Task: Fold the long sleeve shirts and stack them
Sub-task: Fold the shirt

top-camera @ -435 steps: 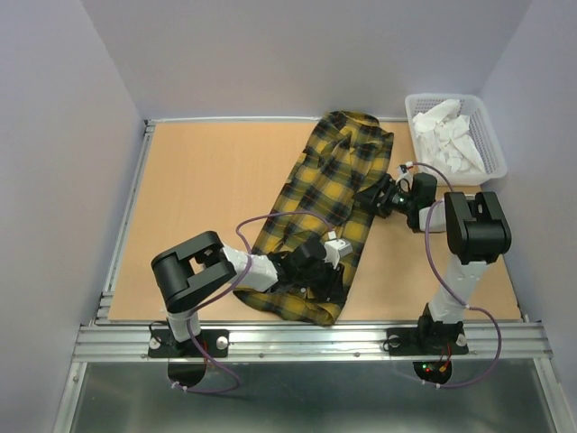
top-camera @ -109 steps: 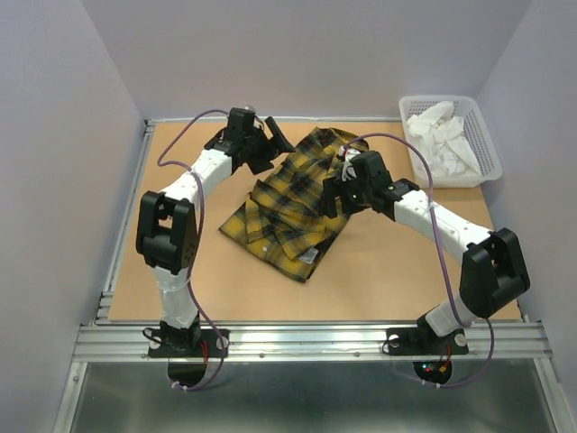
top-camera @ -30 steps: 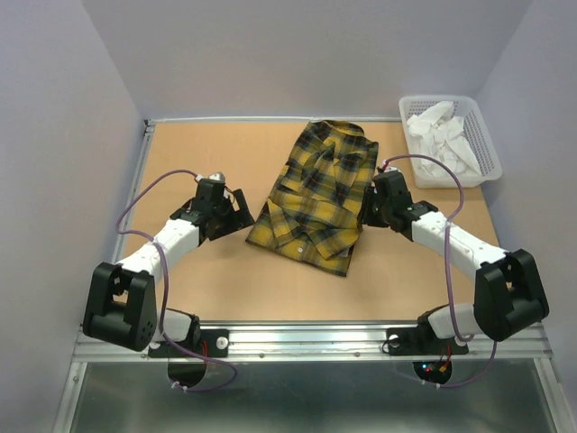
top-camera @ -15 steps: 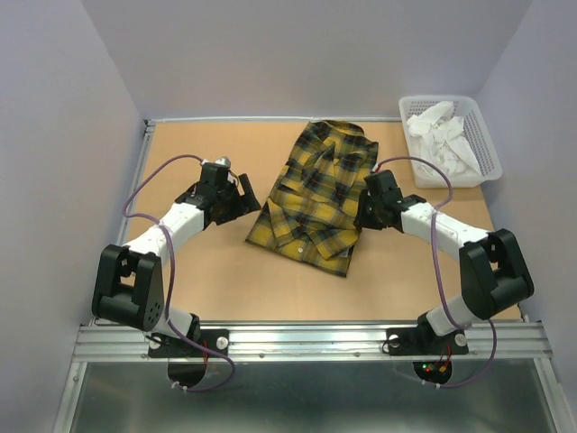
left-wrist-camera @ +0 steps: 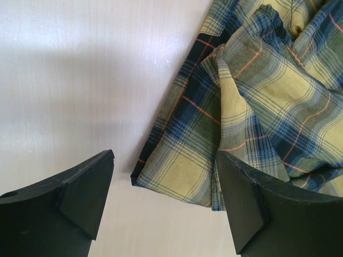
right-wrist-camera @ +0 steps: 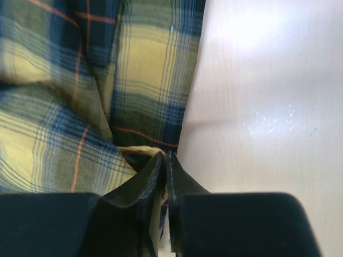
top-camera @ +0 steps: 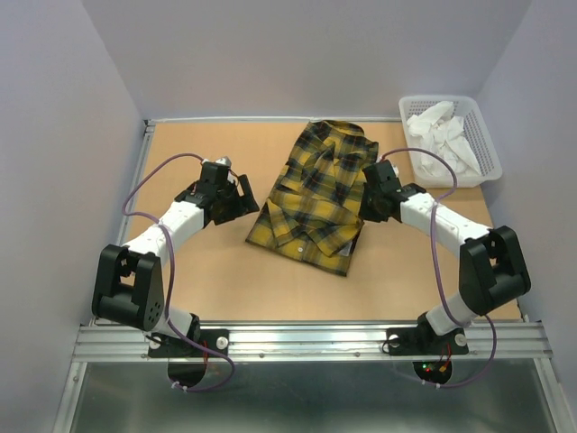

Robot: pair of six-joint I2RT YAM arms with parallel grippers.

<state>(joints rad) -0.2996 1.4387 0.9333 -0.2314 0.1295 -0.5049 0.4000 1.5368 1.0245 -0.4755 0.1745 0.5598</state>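
One yellow and dark plaid long sleeve shirt [top-camera: 320, 194] lies partly folded on the wooden table [top-camera: 225, 271], collar toward the back. My left gripper [top-camera: 245, 200] stands open at the shirt's left edge; in the left wrist view a folded corner of the shirt [left-wrist-camera: 257, 107] reaches between its spread fingers [left-wrist-camera: 86, 187] without touching them. My right gripper [top-camera: 368, 202] is at the shirt's right edge. In the right wrist view its jaws [right-wrist-camera: 167, 158] are pinched together on a fold of the plaid cloth [right-wrist-camera: 80, 107].
A white basket [top-camera: 491, 149] holding white cloths stands at the back right corner, close behind the right arm. Bare wood shows left of the shirt and along the near edge. Grey walls close in the table on three sides.
The right gripper has closed on the shirt's right edge and shifted slightly toward the front. The left gripper has moved off the shirt, to the left and back, and opened.
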